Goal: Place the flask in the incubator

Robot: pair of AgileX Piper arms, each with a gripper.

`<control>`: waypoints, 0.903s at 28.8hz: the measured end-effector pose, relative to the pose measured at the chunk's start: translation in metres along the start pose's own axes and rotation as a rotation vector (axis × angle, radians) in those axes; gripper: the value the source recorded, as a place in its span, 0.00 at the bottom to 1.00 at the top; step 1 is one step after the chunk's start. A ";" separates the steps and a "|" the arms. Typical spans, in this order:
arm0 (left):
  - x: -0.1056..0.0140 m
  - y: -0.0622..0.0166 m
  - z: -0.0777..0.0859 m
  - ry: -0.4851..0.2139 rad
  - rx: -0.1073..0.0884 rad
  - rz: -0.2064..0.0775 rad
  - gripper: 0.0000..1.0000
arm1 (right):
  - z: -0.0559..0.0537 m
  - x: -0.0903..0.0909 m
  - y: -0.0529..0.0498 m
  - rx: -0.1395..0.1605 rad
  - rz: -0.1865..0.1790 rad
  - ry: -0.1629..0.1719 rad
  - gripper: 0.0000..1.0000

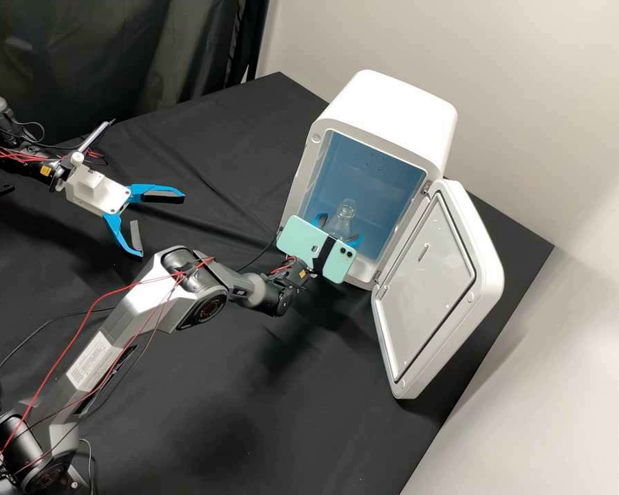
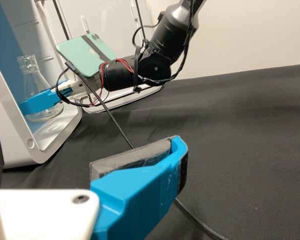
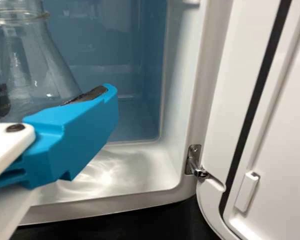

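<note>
Black bench (image 1: pixel 268 412) against a pale wall carried all items.

1. Incubator (image 1: pixel 392 117): white, at the far right of the bench. Its door (image 1: pixel 454 275) stood swung fully open on the right-hand hinge and the blue chamber was exposed.

2. Right arm (image 1: pixel 179 289): stretched across the bench to the chamber mouth, with a green phone (image 1: pixel 306 240) strapped at its wrist.

3. Flask (image 1: pixel 344 214): clear, conical and apparently empty. It stood inside the chamber near the front lip, with its base on or just above the floor; which of the two could not be settled.

- Orientation: upright, long axis vertical, open neck pointing at the chamber ceiling.
- Handling, as judged: glass, so rigid, brittle and smooth. It was light while empty. The sloping wall would let pads creep upward under squeeze, so a hold low on the cone was risky, and the straight neck was the alternative. Force should be modest and any set-down gentle, to avoid chipping the base.

4. Right gripper (image 1: pixel 335 232): jaws stood narrowed on either side of the lower cone. In the right wrist view one pad lay against the glass. It was judged to have hold of the flask.

5. Left gripper (image 1: pixel 159 223): held above the bench at the left, well apart from the incubator. Jaws were spread wide with nothing between them.
</note>
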 end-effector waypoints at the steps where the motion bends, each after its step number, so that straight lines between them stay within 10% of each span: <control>1: 0.000 0.0000 0.000 0.000 0.000 0.000 1.00 | 0.002 0.001 -0.001 -0.002 -0.004 -0.007 0.00; 26: 0.000 0.0040 0.000 -0.001 0.003 0.016 1.00 | 0.032 0.029 0.011 -0.010 -0.025 -0.105 0.00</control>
